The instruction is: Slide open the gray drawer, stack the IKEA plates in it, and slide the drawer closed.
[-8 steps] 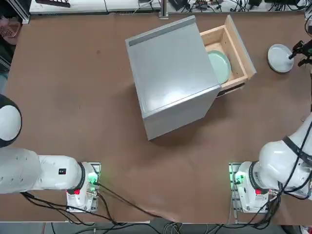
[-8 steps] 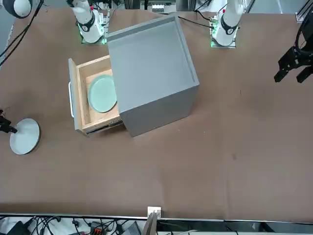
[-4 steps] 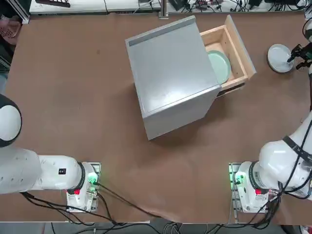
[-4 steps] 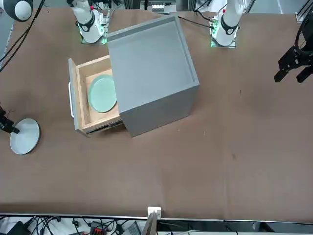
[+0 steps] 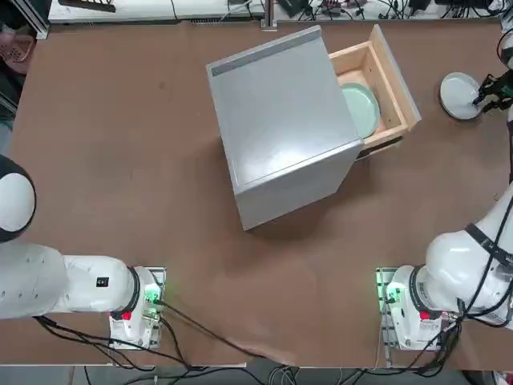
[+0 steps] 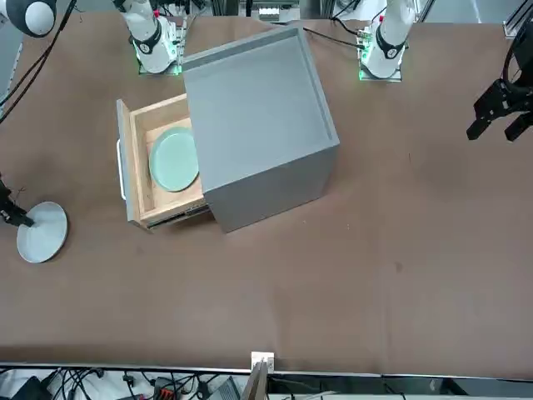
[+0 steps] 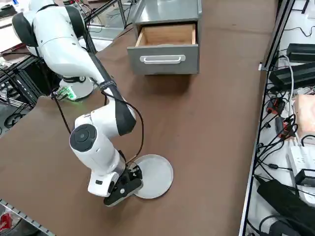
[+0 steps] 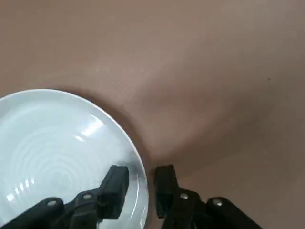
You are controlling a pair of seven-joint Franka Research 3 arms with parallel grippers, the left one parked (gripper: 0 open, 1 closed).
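Note:
The white plate (image 5: 458, 90) (image 6: 42, 232) (image 7: 153, 175) (image 8: 57, 152) lies flat on the brown table, at the robot's far right near the table edge. My right gripper (image 5: 483, 92) (image 6: 17, 217) (image 7: 133, 179) (image 8: 141, 172) is low at its rim, open, one finger over the plate and one outside it, standing close together. The gray drawer (image 5: 397, 76) (image 6: 125, 162) (image 7: 164, 59) is pulled out of the gray cabinet (image 5: 280, 120) (image 6: 258, 117). The mint green plate (image 5: 361, 110) (image 6: 173, 159) lies inside it.
The table's edge (image 7: 256, 147) runs close beside the white plate, with cables and power strips beyond it. The drawer's handle (image 7: 162, 59) faces the plate across bare tabletop. The parked left arm's gripper (image 6: 500, 108) hangs over the far side of the table.
The right gripper's fingers have narrowed around the white plate's rim and settled a little lower. Plate, drawer and cabinet have not moved.

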